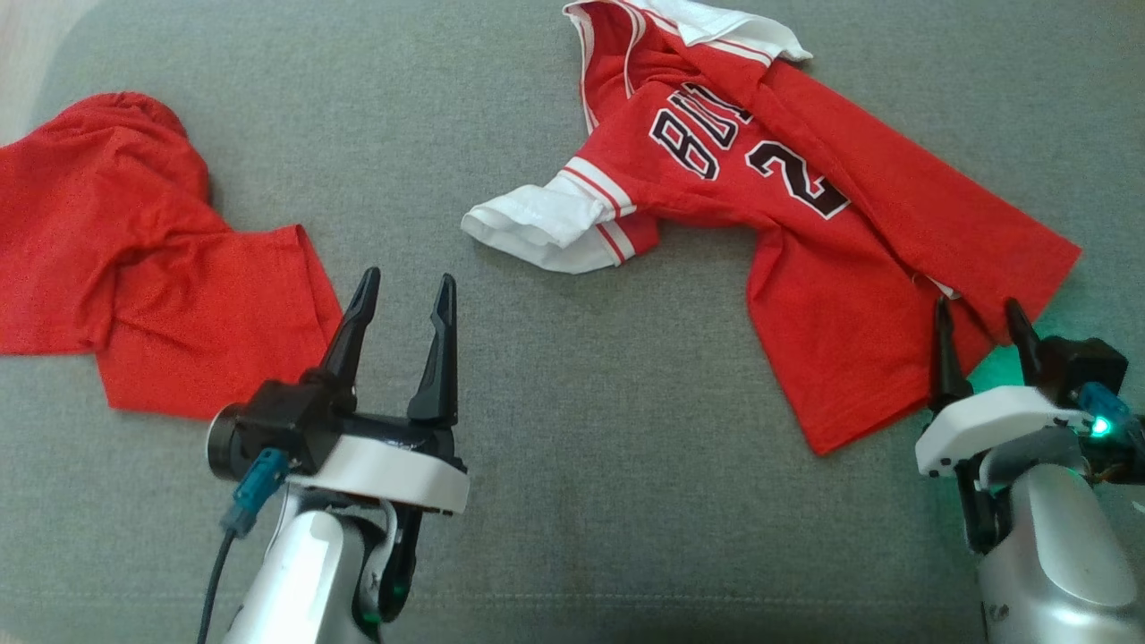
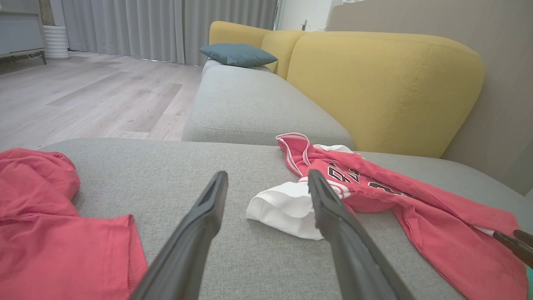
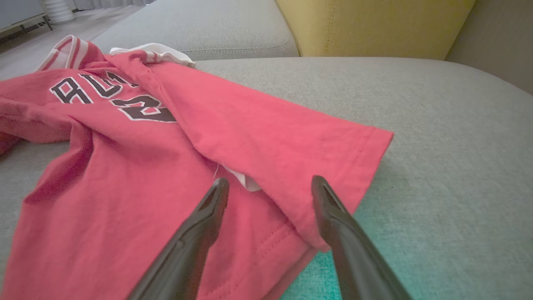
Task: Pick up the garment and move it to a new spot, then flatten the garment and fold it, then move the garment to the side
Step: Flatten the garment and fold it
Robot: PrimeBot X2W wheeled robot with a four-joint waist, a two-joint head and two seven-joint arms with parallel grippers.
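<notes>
A red jersey [image 1: 805,268] with white sleeves and black lettering lies crumpled on the grey cushion at the right; it also shows in the left wrist view [image 2: 416,208] and the right wrist view [image 3: 145,166]. My right gripper [image 1: 975,306] is open at the jersey's near hem, fingers straddling a folded edge [image 3: 270,181] with nothing pinched. Left of the jersey's white sleeve [image 2: 287,208], my left gripper [image 1: 407,279] is open over bare cushion [image 2: 267,175]. It stands between the jersey and a plain red garment [image 1: 134,250].
The plain red garment [image 2: 41,225] lies bunched at the cushion's left edge. A yellow backrest [image 2: 374,87] rises behind the jersey. Further along the sofa sits a blue pillow [image 2: 237,54]. Wood floor [image 2: 83,96] lies beyond the cushion's far-left edge.
</notes>
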